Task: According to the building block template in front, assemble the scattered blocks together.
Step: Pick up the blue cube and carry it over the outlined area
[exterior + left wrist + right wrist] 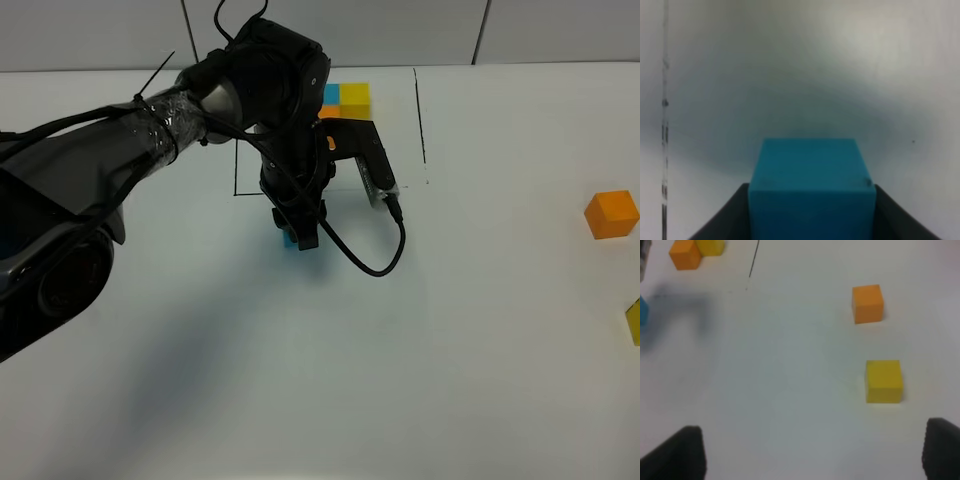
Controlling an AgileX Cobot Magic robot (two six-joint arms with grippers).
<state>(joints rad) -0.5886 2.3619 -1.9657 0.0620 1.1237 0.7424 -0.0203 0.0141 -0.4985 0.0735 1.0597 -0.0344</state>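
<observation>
The building block template (345, 99), a blue, yellow and orange cluster, lies at the back centre inside a thin black outline (419, 110). In front of it my left gripper (297, 232) points down, shut on the sky blue block (289, 241). The left wrist view shows that blue block (812, 182) filling the gap between the dark fingers (725, 220). Whether it rests on the table I cannot tell. The orange block (611, 213) and yellow block (634, 322) lie loose at the far right. My right gripper (810, 455) is open and empty, short of the yellow block (883, 381) and orange block (867, 303).
The white table (330, 380) stretches to the grey wall behind. The left arm's black cable (375, 262) loops onto the table just right of the gripper. A black outline stroke (664, 125) runs along one side of the left wrist view.
</observation>
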